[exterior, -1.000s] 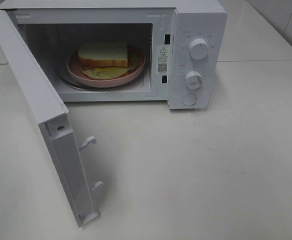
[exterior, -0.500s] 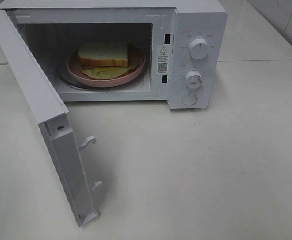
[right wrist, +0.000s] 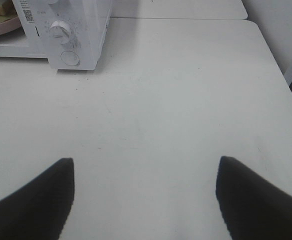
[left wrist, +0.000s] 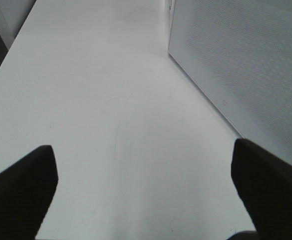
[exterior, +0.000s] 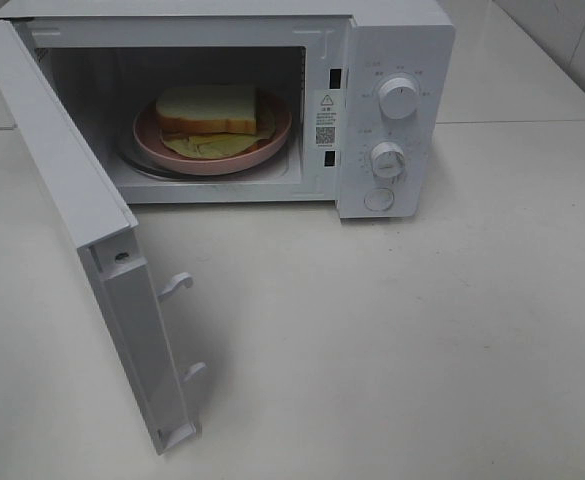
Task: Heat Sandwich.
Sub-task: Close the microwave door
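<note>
The sandwich (exterior: 207, 109), white bread with pale yellow filling spilling out beneath it, lies on a round pink plate (exterior: 272, 145) inside the open white microwave (exterior: 397, 40). Neither gripper shows in the exterior high view. My left gripper (left wrist: 142, 150) is open over bare table, empty, beside the outer face of the swung-out door (left wrist: 245, 65). My right gripper (right wrist: 146, 162) is open and empty too, high over the table and well short of the microwave's control panel (right wrist: 68, 35). A sliver of the plate (right wrist: 1, 27) shows in the right wrist view.
The microwave door (exterior: 62, 170) stands wide open, reaching toward the table's front left, with two latch hooks (exterior: 177, 285) on its edge. On the panel sit two knobs (exterior: 399, 98) (exterior: 387, 160) and a round button (exterior: 379, 199). The white table (exterior: 422, 330) spreads in front.
</note>
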Tool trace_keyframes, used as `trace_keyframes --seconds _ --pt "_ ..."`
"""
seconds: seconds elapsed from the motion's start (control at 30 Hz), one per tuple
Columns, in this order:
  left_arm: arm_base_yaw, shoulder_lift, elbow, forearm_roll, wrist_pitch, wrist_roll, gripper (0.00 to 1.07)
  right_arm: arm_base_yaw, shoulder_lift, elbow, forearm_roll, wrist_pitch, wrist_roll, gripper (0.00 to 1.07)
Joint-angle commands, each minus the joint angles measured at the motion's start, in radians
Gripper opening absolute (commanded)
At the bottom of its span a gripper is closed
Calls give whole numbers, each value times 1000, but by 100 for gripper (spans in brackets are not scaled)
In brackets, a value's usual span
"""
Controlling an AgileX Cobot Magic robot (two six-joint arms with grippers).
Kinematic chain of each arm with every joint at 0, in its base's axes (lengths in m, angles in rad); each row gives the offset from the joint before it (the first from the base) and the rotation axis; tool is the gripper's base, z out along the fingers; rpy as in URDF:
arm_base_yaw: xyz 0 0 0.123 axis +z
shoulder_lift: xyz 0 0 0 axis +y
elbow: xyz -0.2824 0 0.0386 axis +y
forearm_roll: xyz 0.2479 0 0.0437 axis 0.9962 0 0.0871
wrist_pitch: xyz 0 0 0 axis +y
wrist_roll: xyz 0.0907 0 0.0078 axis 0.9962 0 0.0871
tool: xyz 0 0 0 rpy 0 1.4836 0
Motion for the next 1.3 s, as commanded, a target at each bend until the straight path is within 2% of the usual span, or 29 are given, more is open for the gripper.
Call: trace_keyframes --seconds 0.03,0.13,0.2,0.23,0.27,0.3,0.37,0.4,0.43,0.47,0.53,0.57,0.63,0.73,0.8,0.87,1.0,1.03,1.13,1.2,1.23,1.3 --pt "-5 75 -21 4 -80 10 88 -8 -28 0 0 -9 6 76" --pt "-5 111 -21 4 -115 10 86 -8 -28 0 0 -9 6 76" --pt "-5 169 -21 4 -182 10 74 -8 -28 0 0 -9 6 76" --pt "-5 169 -21 4 -182 10 74 -8 -28 0 0 -9 6 76" --pt "-5 189 -19 4 -203 10 70 -8 -28 0 0 -9 6 76" --pt "-5 226 -19 4 -245 10 58 -8 -28 0 0 -9 6 76" --pt "-5 268 -19 4 -281 10 45 -8 -28 0 0 -9 6 76" --pt "-5 268 -19 4 -281 10 45 -8 -28 0 0 -9 6 76" --pt "-5 285 -19 4 -300 10 38 -8 -28 0 0 -9 6 76" --pt "-5 328 -12 4 -342 10 26 -8 -28 0 0 -9 6 76" --pt "-5 377 -4 4 -385 10 13 -8 -28 0 0 -9 6 76" --pt "-5 377 -4 4 -385 10 13 -8 -28 0 0 -9 6 76" --pt "-5 455 -2 4 -432 11 0 -8 -28 0 0 -9 6 76" --pt "-5 500 0 4 -488 18 0 -8 -28 0 0 -9 6 76" --pt "-5 557 29 2 -616 29 0 -8 -28 0 0 -9 5 76" --pt "-5 575 40 2 -656 29 0 -8 -28 0 0 -9 5 76" --pt "-5 646 121 3 -929 29 0 -8 -28 0 0 -9 6 76" --pt "-5 646 121 3 -929 29 0 -8 -28 0 0 -9 6 76" --pt "-5 716 184 4 -1130 29 0 -8 -28 0 0 -9 6 76" --pt "-5 733 195 4 -1170 29 0 -8 -28 0 0 -9 6 76" --pt "-5 775 217 4 -1267 28 0 -8 -28 0 0 -9 6 76" --pt "-5 822 234 4 -1342 27 0 -8 -28 0 0 -9 6 76"
